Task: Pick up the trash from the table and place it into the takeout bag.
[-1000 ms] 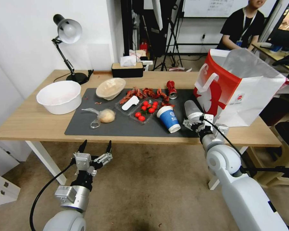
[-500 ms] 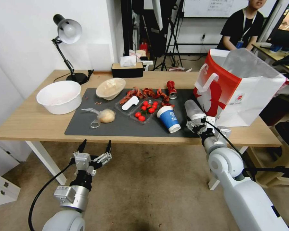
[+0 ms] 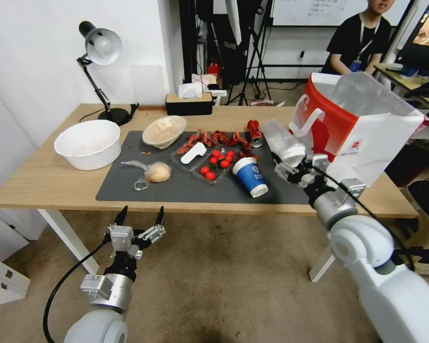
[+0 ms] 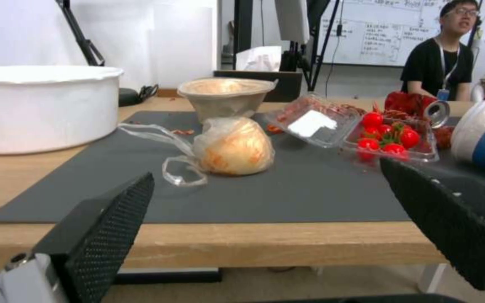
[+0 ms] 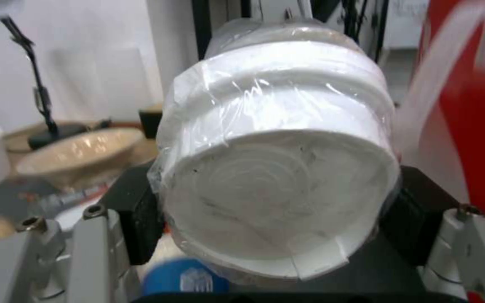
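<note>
Above the table's right end: the right pincer (image 3: 295, 166) gripped the clear plastic cup with white lid (image 3: 283, 141), held off the surface and tilted, its lid end toward the arm.
Right wrist view: the cup's white lid (image 5: 279, 185) sat clamped between the two black finger pads (image 5: 133, 210), one on each side.
Takeout bag (image 3: 362, 143): stood upright and open on the table's right end, just beside the raised cup, red front with white handles facing the mat.
Table (image 3: 43, 181): light wood, carrying a dark grey mat (image 3: 176, 190).
On the mat: blue paper cup (image 3: 250, 176) lay on its side near the front edge; crushed red can (image 3: 254, 132) lay toward the back; shallow beige bowl (image 3: 164, 131) sat tilted at the back left; clear bag with tan lump (image 3: 153, 172) lay at the front left.
Left pincer (image 3: 139, 223): held open in front of the table's front edge, above the table-top height, fingers spread, touching nothing.
Left wrist view: the bagged lump (image 4: 232, 146) lay on the mat beyond the spread fingers (image 4: 105, 227).
</note>
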You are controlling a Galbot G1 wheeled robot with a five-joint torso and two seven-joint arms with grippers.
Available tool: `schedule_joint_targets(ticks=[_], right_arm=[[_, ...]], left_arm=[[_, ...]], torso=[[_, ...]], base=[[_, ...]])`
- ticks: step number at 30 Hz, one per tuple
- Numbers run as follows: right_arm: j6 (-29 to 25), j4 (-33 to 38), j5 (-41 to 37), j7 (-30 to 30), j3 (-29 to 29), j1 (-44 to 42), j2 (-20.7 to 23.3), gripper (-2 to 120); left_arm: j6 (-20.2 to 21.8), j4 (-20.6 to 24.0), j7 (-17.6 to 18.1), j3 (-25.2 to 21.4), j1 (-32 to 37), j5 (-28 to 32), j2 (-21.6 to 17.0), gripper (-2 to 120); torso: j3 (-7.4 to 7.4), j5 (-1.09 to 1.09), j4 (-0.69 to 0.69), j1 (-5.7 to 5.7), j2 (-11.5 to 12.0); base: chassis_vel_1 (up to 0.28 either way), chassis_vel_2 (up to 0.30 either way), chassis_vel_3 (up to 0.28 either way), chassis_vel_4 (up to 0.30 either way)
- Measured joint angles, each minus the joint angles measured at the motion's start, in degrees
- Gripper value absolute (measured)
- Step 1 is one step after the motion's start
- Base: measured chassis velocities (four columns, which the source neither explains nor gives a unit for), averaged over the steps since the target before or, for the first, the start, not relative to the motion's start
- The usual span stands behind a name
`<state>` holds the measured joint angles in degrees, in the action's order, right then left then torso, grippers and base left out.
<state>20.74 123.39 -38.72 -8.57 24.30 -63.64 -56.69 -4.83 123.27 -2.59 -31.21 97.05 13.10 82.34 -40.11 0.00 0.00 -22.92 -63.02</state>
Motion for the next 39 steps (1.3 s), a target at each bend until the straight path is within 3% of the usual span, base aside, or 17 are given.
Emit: schedule_joint_targets(ticks=[6, 11, 18, 21, 24, 28, 39], right_arm=[[-0.84, 0.55, -5.85, -2.41, 1.09, 8.06, 4.63, 72], [-1.12, -4.41, -11.8, -9.1, 2.21, 17.33, 8.63, 72], [0.85, -10.91, -14.96, -16.85, 2.29, 22.37, 10.7, 72], [0.18, -13.33, -13.32, -17.03, 1.81, 22.23, 10.72, 72], [-0.37, -14.21, -12.36, -17.07, 1.85, 21.68, 10.22, 88], [-0.57, -14.53, -10.66, -16.81, 1.98, 21.11, 10.13, 99], [-5.14, -10.88, -12.23, -10.64, 2.39, 18.94, 10.17, 100]], left_arm=[[0.14, -0.08, 0.07, -0.45, -0.26, 0.13, 0.28, 100], [0.33, -0.06, 0.19, -1.1, -0.3, 0.4, 0.0, 100], [0.34, -0.55, 0.2, -0.98, -0.36, 0.39, 0.22, 100], [0.34, -0.76, 0.21, -0.92, -0.62, 0.41, 0.33, 100], [0.36, -0.98, 0.3, -0.99, -0.91, 0.47, 0.31, 100], [0.38, -1.13, 0.49, -1.04, -1.07, 0.5, 0.34, 100], [0.38, -1.01, 1.07, -1.36, -1.23, 0.93, 0.22, 100]], torso=[[0.0, 0.01, 0.01, 0.0, 0.0], [0.0, 0.0, 0.01, 0.0, 0.0], [0.0, -0.01, 0.0, 0.0, 0.0], [-0.01, 0.04, 0.0, 0.0, 0.0], [0.0, 0.01, 0.0, 0.0, 0.0], [-0.01, 0.0, 0.0, 0.0, 0.0], [0.0, -0.01, 0.01, 0.0, -0.01]], base=[[0.0, 0.0, 0.0, 0.0], [0.0, 0.0, 0.0, 0.0], [0.0, 0.0, 0.0, 0.0], [0.0, 0.0, 0.0, 0.0], [0.0, 0.0, 0.0, 0.0], [0.0, 0.0, 0.0, 0.0], [0.0, 0.0, 0.0, 0.0]])
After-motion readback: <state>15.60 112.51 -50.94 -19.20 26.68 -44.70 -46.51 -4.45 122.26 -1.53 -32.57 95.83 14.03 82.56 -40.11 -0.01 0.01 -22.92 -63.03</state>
